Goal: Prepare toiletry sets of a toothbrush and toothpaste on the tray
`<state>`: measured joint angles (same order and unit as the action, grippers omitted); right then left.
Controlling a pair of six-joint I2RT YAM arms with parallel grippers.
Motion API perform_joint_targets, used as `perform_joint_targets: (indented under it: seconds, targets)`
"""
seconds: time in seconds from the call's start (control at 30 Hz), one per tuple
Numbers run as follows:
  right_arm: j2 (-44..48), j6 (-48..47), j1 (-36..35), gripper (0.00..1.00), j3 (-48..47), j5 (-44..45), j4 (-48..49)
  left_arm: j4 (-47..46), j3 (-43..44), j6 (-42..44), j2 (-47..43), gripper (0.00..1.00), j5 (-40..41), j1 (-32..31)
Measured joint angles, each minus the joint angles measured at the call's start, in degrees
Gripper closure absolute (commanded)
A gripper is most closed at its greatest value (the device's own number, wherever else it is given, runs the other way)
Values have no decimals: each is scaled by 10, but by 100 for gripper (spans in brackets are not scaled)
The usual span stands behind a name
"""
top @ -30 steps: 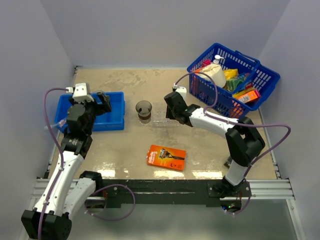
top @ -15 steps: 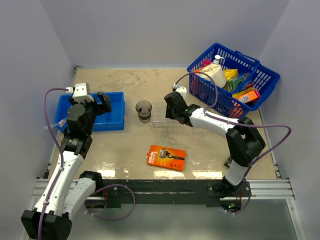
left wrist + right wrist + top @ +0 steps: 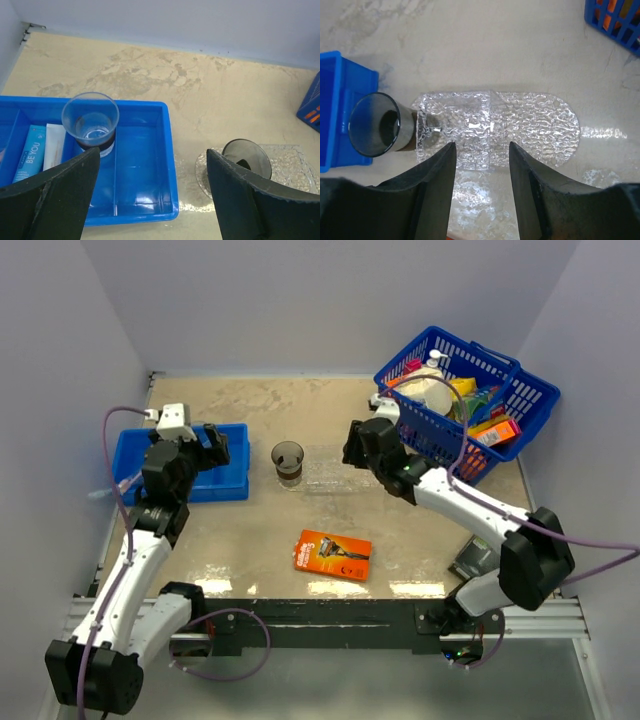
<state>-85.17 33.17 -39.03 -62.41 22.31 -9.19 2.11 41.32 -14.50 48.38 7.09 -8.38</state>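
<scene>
1. Left end effector (image 3: pixel 152 155) is wide open and empty over the blue bin (image 3: pixel 167 150), likely staged to fetch the toothpaste (image 3: pixel 30 155) lying in the bin's left compartment.
2. Right end effector (image 3: pixel 481 146) has its jaws apart and empty above the tray (image 3: pixel 530 125), which sits mid-surface. The dark cup (image 3: pixel 377 131) at the tray's left end has a brown band at its bottom.

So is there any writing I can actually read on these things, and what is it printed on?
"BE YOU": on the light-blue toothpaste tube lying in the blue bin, read from the left wrist camera.
On the orange razor pack: any print is too small to read.
On the packages in the blue wire basket: labels too small and blurred to read.
Nothing else is legible.
</scene>
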Motion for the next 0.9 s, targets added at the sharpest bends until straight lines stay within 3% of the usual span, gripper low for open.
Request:
perform_joint_targets:
  seconds: [0.47,0.9]
  targets:
    - [167,-8,157,51,142,-144,62,1,0,-29,75,7,-35,30]
    - [332,-83,165,44,155,-207,35,19,1,-29,95,10,10,58]
